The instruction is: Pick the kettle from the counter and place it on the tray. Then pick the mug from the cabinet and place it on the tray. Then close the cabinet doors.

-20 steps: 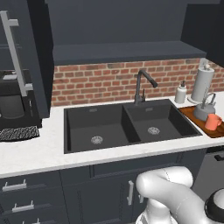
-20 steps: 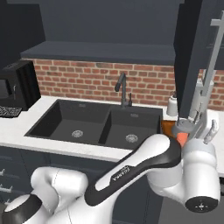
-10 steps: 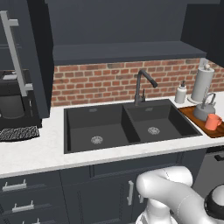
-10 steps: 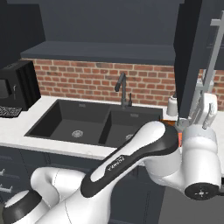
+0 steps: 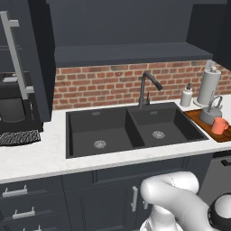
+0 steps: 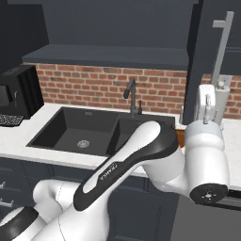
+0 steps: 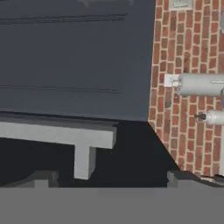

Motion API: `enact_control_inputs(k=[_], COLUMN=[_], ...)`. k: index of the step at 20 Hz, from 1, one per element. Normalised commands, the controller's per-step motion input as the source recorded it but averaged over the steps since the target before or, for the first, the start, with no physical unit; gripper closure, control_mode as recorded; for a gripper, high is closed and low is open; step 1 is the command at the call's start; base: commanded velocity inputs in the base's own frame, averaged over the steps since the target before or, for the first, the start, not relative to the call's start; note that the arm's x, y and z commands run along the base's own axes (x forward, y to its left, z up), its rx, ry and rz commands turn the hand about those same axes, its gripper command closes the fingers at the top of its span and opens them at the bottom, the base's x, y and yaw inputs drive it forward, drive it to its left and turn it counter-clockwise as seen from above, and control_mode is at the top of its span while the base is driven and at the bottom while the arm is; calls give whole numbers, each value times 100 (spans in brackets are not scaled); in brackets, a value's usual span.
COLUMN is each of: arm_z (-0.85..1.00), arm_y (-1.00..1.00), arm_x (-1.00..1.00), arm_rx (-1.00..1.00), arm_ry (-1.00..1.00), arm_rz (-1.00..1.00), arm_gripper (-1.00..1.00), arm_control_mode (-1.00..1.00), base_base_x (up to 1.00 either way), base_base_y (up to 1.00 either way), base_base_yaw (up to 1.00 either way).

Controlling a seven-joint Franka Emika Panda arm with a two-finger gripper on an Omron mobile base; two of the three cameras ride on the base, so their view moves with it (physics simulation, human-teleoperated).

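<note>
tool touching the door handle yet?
Apart. Hand view: the tool is open, with dark space between its tips and the silver door handle.

Brick backsplash (image 5: 113,85) (black sink (image 5: 131,131) below)

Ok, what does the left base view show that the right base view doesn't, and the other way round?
Left base view: the kettle and the mug standing on the tray at the counter's right end. Right base view: the robot's arm bulking in front of that corner, and above it a tall cabinet door with its silver bar handle. Shared: the black sink, the faucet, the brick wall and the coffee machine.
</note>
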Motion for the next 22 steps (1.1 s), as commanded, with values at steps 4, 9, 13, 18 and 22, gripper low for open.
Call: enact_control_inputs(k=[4, 9, 13, 18, 22], arm_z=[1, 0, 0, 0, 0], arm_y=[69, 72, 79, 72, 66], arm_x=[9, 19, 42, 69, 84], arm_rx=[-18, -14, -9, -1, 0], arm_ry=[0, 0, 3, 1, 0], arm_rz=[8, 8, 5, 0, 0], arm_gripper=[-100, -100, -100, -100, -100], arm_control_mode=[-100, -100, -100, -100, -100], base_base_x=[0, 0, 0, 0, 0], base_base_y=[0, 0, 0, 0, 0], base_base_yaw=[0, 0, 0, 0, 0])
